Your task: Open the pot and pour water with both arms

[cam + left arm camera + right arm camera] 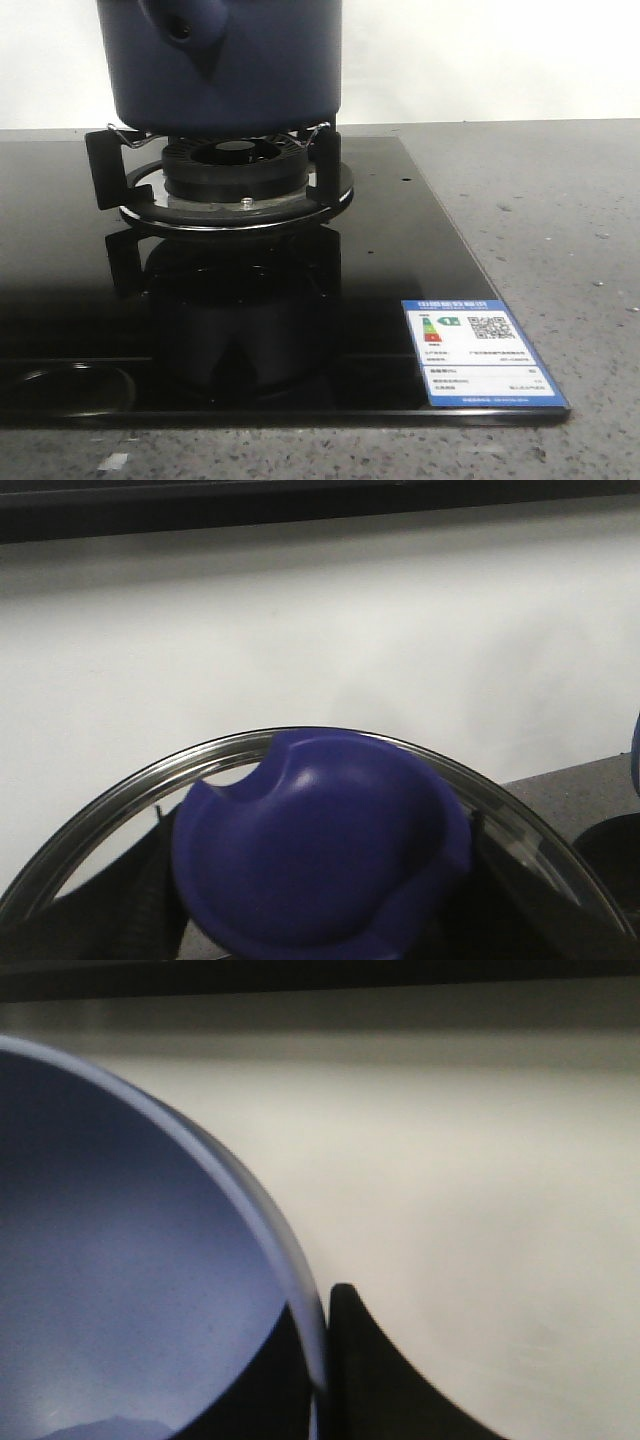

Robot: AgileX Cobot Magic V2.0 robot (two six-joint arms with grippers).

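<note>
The dark navy pot [240, 70] is at the top of the front view, over the burner's stand, with its handle stub [180, 30] facing me. I cannot tell whether it rests on the stand or hangs just above it. In the right wrist view, my right gripper [322, 1350] is shut on the rim of a separate blue vessel, one finger inside and one outside. In the left wrist view, my left gripper [318, 825] is shut on the blue knob [320, 860] of the glass lid [130, 790] and holds it off the pot. Neither gripper shows in the front view.
The gas burner [235, 175] with black pot supports stands on a black glass cooktop [400, 300]. A blue-edged label [478, 352] lies at the cooktop's front right corner. A grey speckled counter [560, 220] runs to the right, with a white wall behind.
</note>
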